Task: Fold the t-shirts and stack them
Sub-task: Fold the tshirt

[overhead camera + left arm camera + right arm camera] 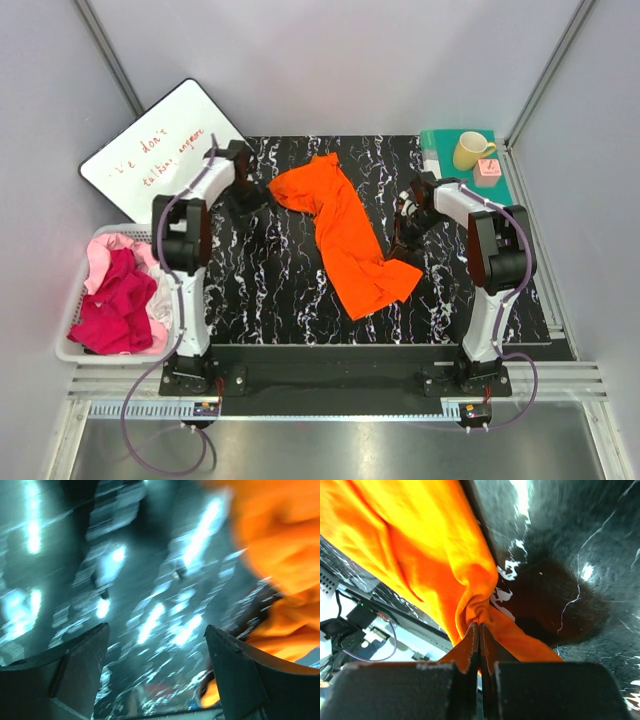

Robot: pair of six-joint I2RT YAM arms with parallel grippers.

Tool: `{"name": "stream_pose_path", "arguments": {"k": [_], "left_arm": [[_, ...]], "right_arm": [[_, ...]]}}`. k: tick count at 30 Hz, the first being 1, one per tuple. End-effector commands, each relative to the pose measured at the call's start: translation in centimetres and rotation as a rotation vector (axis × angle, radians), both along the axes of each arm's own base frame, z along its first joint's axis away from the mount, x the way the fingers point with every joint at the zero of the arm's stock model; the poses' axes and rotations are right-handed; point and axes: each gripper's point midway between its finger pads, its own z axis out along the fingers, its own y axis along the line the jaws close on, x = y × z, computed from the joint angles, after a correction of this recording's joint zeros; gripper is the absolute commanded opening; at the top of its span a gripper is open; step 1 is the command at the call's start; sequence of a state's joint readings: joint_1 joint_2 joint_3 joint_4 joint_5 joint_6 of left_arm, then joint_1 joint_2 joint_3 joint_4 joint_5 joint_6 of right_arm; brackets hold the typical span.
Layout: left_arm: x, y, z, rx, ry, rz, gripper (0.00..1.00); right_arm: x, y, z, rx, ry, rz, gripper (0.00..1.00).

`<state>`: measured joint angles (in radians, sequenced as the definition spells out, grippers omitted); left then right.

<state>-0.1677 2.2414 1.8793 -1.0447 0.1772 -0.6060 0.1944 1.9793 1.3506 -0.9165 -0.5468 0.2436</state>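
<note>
The bright orange t-shirt [345, 235] lies crumpled in a long diagonal strip on the black marbled table [270, 290]. My right gripper [403, 235] sits at the shirt's right edge; in the right wrist view it [479, 625] is shut on a bunched fold of the orange cloth [420, 540]. My left gripper [255, 200] is beside the shirt's upper left end. In the left wrist view it [156, 628] is open and empty over the table, with the orange cloth [280, 540] just to its right. Magenta [115, 305] and pale pink [100, 250] t-shirts lie heaped in a basket.
The white basket [70, 350] stands off the table's left edge. A whiteboard [150, 155] leans at the back left. A teal mat [440, 140] at the back right holds a yellow mug [470, 150] and a small pink object [488, 170].
</note>
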Motion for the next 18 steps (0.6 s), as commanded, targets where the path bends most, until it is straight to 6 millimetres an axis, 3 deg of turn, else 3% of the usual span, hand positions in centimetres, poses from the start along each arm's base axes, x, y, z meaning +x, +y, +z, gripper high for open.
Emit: {"name": "stream_pose_path", "arguments": {"k": [1, 6, 8, 11, 12, 14, 18], "left_arm": [[-4.4, -4.4, 3.9, -0.179, -0.031, -0.108, 0.82], [-12.1, -11.7, 3.5, -0.338, 0.026, -0.196, 0.79], [-14.7, -13.8, 3.0, -0.347, 0.045, -0.235, 0.78], [-16.6, -15.2, 2.6, -0.351, 0.058, -0.246, 0.78], [-18.0, -15.8, 2.1, -0.352, 0.084, -0.268, 0.78], [-18.9, -16.4, 2.0, -0.348, 0.085, -0.279, 0.78], [-20.3, -17.4, 1.2, -0.317, 0.088, -0.313, 0.78]], "right_arm": [[1.6, -0.3, 1.0, -0.030, -0.040, -0.010, 0.00], [1.8, -0.4, 0.6, -0.038, -0.033, -0.009, 0.00], [1.7, -0.5, 0.4, -0.045, -0.029, -0.007, 0.00], [0.9, -0.7, 0.3, -0.057, -0.008, 0.000, 0.00], [0.7, -0.8, 0.3, -0.059, -0.004, 0.000, 0.05], [-0.3, -1.0, 0.1, -0.068, 0.026, 0.000, 0.08], [-1.8, -2.3, -0.7, -0.138, 0.055, 0.000, 0.33]]}}
